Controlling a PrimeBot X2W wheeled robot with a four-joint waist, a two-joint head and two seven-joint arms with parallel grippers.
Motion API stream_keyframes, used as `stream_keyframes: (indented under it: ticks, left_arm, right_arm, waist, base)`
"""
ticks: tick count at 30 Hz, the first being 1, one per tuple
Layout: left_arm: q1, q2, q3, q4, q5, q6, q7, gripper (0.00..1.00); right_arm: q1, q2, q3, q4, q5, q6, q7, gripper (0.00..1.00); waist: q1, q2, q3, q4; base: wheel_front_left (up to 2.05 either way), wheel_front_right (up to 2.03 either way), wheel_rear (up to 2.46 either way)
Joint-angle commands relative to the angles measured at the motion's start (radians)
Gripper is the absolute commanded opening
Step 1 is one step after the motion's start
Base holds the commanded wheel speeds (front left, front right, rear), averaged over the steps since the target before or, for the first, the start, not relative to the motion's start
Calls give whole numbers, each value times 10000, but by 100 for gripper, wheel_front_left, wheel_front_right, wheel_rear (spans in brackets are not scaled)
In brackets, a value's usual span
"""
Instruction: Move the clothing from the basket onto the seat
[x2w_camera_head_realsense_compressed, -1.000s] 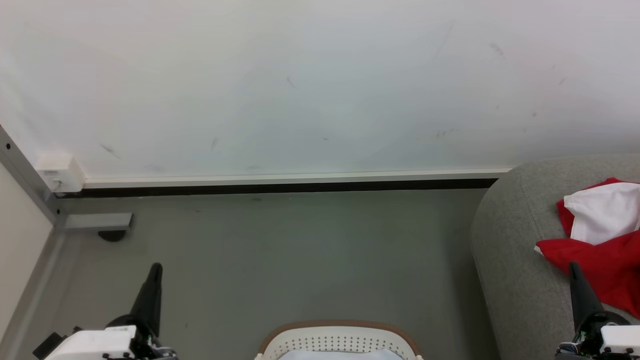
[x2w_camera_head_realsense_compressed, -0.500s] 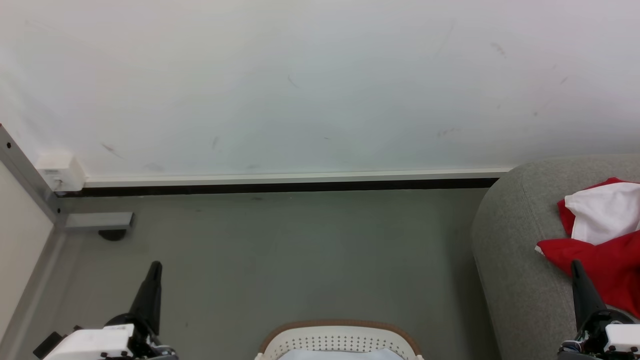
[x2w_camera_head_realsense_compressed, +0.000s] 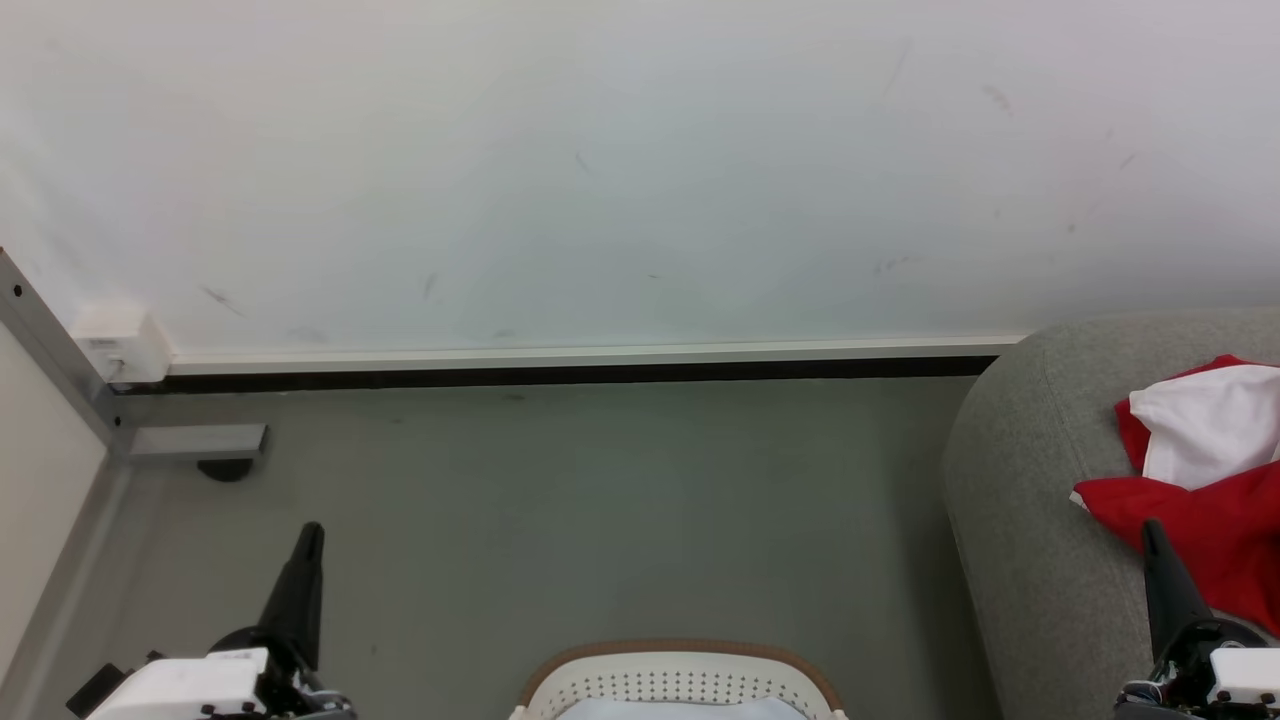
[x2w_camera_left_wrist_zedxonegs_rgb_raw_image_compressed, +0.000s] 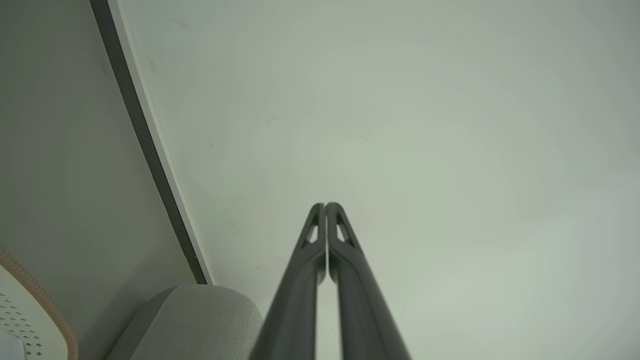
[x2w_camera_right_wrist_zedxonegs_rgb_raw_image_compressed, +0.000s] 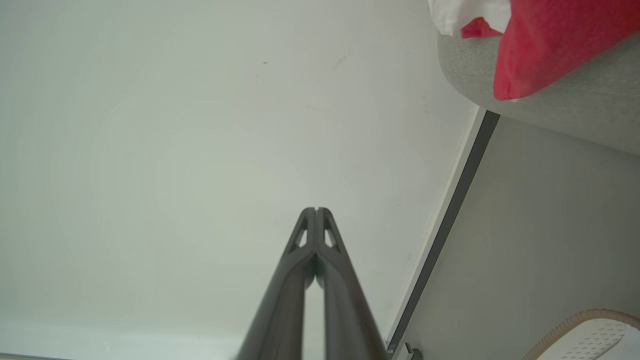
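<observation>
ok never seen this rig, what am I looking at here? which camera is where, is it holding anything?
A wheeled two-armed robot. The wide picture is from its head camera, looking down at a grey floor and white wall. The other two are from a camera on each wrist: the left gripper and right gripper rise from the bottom edge, both shut, holding nothing. Red and white clothing lies on the grey seat at the right. The white basket is on the floor between the grippers; just its far rim is in frame, with something pale showing inside.
</observation>
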Motion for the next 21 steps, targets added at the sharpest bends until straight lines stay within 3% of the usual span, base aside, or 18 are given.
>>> stream_keyframes:
  ticks: [1, 21]
  left_arm:
    - [-80, 14, 27, -34, -124, -10, 36, 0]
    - [-78, 15, 27, -37, -123, -9, 36, 0]
  right_arm:
    - [-52, -80, 14, -29, 133, -23, -35, 0]
    - [-49, -215, 193, -70, 260, -23, -196, 0]
  waist:
    - [0, 0, 0, 0]
    - [0, 0, 1, 0]
  base:
    - [0, 0, 0]
    - [0, 0, 0]
